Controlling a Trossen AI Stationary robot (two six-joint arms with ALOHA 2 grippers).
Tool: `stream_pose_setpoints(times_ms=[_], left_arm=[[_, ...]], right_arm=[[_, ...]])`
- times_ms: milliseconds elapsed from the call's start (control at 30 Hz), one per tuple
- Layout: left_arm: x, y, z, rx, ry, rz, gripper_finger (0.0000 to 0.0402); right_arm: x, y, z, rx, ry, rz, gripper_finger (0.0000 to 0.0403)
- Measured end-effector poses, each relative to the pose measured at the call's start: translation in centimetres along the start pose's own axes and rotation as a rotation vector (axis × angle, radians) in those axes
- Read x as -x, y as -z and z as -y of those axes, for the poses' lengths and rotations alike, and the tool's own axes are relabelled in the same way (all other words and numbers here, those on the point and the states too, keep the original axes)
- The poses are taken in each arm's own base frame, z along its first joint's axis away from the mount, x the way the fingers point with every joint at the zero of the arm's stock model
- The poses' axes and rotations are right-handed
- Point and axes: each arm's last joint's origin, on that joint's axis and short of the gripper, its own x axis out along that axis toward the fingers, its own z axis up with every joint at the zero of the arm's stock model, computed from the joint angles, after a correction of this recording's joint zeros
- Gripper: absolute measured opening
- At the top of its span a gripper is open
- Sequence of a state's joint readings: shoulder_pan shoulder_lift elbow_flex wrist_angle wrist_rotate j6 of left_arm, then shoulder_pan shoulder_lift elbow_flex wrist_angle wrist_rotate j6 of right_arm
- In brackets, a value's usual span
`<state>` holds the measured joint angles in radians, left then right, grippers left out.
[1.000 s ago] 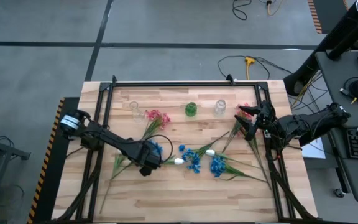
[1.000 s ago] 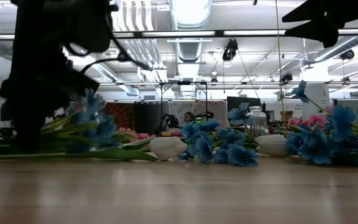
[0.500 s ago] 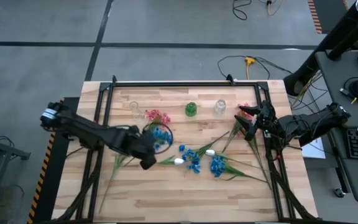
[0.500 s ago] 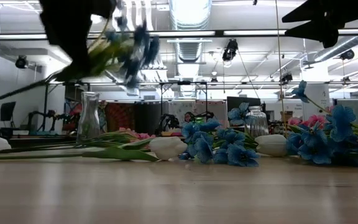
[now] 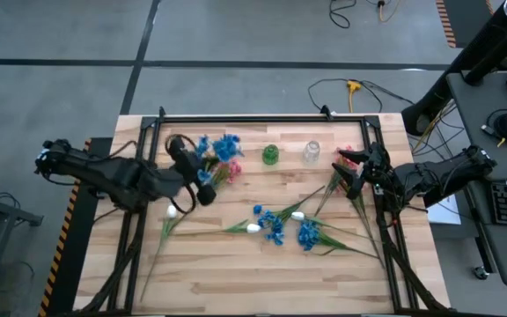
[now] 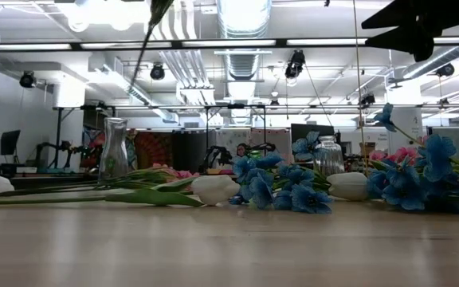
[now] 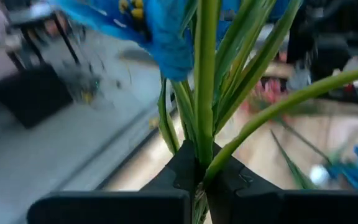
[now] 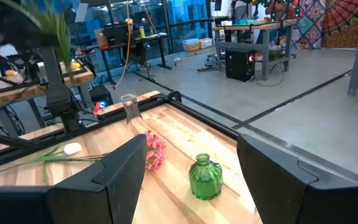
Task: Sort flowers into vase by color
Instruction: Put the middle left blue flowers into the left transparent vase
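Worktop still strewn with flowers, vases seemingly empty (sorting barely begun); left gripper jaws pinching a blue sprig aloft, right gripper jaws spread, idle.

Your right gripper hangs with its two dark fingers spread wide and nothing between them. Straight ahead in the gap stands a small green glass vase, upright on the wooden table. Beyond it, off toward one finger, a tall clear glass vase stands upright, with a pink flower sprig lying just beside its base. Farther out on that side you see a white bud on a green stem lying flat. Far across, the other arm holds green stems with blue blossoms high above the table.
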<state>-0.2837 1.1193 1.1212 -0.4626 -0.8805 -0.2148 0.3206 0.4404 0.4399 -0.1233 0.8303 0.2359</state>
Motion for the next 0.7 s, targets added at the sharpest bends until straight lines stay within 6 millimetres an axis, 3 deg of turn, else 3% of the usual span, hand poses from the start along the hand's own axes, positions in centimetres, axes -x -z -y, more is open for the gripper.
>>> stream_pose_setpoints(times_ms=[133,300,700], left_arm=[[-0.6,-0.1,-1.7,-0.008,-0.017,0.104,0.0001],[-1.2,1.6,-4.5,0.009,-0.056,0.156,0.0001],[2.5,4.9,-9.1,0.116,-0.171,0.278,0.0001]], right_arm=[[0.0,0.1,0.0,0.003,0.001,-0.003,0.0242],[0.0,0.2,0.0,0.004,0.001,-0.004,0.0242],[-0.1,0.4,0.0,0.009,0.002,-0.008,0.0242]])
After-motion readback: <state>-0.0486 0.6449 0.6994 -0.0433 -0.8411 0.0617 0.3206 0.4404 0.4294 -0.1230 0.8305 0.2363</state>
